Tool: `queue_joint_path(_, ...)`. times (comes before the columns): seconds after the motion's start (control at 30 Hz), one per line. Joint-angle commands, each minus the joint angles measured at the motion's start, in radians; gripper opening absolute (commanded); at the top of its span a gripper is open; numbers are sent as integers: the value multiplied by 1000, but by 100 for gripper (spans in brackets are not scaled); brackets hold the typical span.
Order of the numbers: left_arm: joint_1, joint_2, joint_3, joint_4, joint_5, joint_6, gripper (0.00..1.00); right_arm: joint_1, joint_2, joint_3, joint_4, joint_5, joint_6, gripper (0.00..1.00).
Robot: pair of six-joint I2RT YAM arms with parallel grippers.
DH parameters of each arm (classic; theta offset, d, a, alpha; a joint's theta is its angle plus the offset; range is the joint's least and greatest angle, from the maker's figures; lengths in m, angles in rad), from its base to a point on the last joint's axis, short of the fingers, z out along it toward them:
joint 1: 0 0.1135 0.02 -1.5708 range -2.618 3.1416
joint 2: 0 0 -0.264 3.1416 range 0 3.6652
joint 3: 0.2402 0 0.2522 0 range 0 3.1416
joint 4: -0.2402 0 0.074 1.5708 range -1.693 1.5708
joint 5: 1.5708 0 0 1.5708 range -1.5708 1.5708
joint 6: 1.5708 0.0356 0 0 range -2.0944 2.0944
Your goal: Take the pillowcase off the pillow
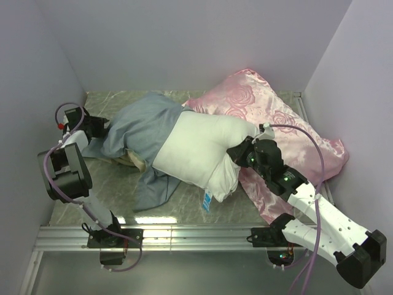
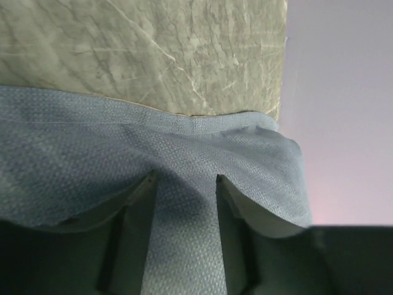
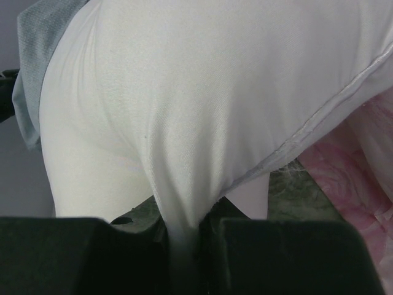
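The pillowcase [image 1: 138, 126] lies turned inside out, grey-blue side up, at the left of the table, with a beige patch at its lower edge. It still covers the left end of the white pillow [image 1: 196, 147]. A small blue tag [image 1: 207, 201] hangs at the pillow's near edge. My left gripper [image 1: 98, 130] is closing on the pillowcase's left edge; in the left wrist view the grey-blue cloth [image 2: 184, 246] runs between the fingers [image 2: 147, 190]. My right gripper [image 1: 238, 153] is shut on a pinch of the pillow [image 3: 184, 110] at its right end.
A pink satin rose-patterned cushion [image 1: 276, 110] lies under and behind the pillow at the right, reaching the right wall. The marble-patterned tabletop [image 1: 184, 209] shows at the front, and in the left wrist view [image 2: 153, 55]. Lilac walls enclose the table on three sides.
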Motion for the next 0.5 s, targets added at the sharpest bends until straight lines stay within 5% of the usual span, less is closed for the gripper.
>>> queue_joint_path(0.0,-8,27,50,7,-13,-17,47,-5,-24,12,73,-9,-13,0)
queue_joint_path(0.1,-14,25,39,16,-21,-15,21,-5,-24,11,73,-8,-15,0)
queue_joint_path(0.13,-14,24,37,17,-21,-15,2,-4,-27,9,71,-6,-15,0)
queue_joint_path(0.27,-16,-2,71,-15,-32,31,1,-4,-30,11,67,-5,-17,0)
queue_joint_path(0.37,-36,-79,97,-114,-142,80,19,-5,-26,9,68,1,-21,0)
queue_joint_path(0.4,-59,-140,85,-133,-239,78,46,-5,-24,9,68,3,-21,0)
queue_joint_path(0.47,-77,-197,71,-217,-340,36,65,-5,-24,11,71,3,-20,0)
